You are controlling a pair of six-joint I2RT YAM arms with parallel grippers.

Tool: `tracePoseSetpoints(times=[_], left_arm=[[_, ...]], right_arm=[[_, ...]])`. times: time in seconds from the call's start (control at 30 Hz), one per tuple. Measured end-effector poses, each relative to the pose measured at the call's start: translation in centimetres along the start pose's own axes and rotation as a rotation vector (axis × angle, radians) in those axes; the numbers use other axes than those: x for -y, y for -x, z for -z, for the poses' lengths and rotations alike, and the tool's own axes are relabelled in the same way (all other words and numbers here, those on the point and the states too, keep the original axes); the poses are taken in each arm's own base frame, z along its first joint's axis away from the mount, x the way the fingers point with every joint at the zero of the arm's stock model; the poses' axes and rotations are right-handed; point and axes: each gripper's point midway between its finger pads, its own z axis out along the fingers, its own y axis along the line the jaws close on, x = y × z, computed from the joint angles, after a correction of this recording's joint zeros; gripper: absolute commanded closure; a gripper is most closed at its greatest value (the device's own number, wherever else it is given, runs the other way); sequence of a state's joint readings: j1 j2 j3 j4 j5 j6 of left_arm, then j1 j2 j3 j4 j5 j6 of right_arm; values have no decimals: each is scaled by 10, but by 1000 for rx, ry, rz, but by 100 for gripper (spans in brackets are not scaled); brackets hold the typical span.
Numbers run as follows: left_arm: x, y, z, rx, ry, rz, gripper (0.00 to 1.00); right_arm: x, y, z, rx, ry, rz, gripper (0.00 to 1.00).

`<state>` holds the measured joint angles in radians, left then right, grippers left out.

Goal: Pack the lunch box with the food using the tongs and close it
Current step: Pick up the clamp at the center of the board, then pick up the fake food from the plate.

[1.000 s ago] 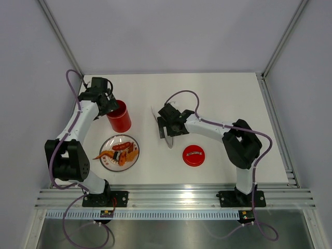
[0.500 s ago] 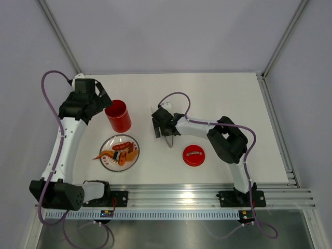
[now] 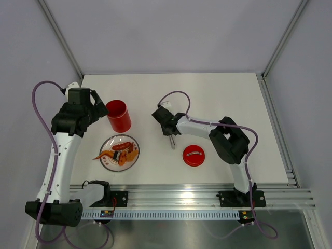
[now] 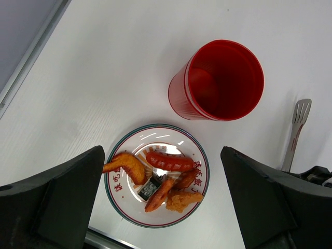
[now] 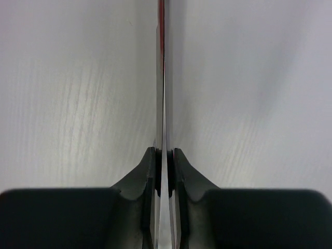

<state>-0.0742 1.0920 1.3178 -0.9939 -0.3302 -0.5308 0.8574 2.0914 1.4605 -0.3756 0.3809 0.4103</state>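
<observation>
The right gripper (image 5: 163,171) is clenched on the silver tongs (image 5: 162,78), which run straight ahead from between its fingers. The left gripper (image 4: 162,176) hangs spread wide. The plate (image 4: 120,199) of food (image 4: 168,162) lies below it, between its fingers, and the open red lunch box (image 4: 181,96) stands just ahead. The lid (image 3: 193,155) lies apart, nearer the right gripper.

Red box (image 4: 179,98) and lid (image 3: 193,155), silver tongs (image 3: 171,141), white desk (image 3: 218,93); green-rimmed plate (image 4: 127,205) with red lettering, orange-brown food (image 4: 168,162).
</observation>
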Motion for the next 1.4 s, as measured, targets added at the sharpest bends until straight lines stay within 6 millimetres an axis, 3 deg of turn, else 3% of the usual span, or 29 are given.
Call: tracePoseSetpoints(times=[0.13,0.43,0.7,0.9,1.4], left_arm=[[-4,2,7,19,5,7,1],[-4,-4,7,-9,-6,3,1],[-3,1,19,10,-32,11,1],[-2,4,25,21,-50,11,1],[-1,2,26,8,-62,3,1]], right_arm=[[12,1,33,-43,1,51,88],[4,15,157,-100,259,86,85],[-36,-38,219,-225,377,322,81],[-58,-55,238,-257,421,474,75],[-91,-54,222,-294,423,629,64]])
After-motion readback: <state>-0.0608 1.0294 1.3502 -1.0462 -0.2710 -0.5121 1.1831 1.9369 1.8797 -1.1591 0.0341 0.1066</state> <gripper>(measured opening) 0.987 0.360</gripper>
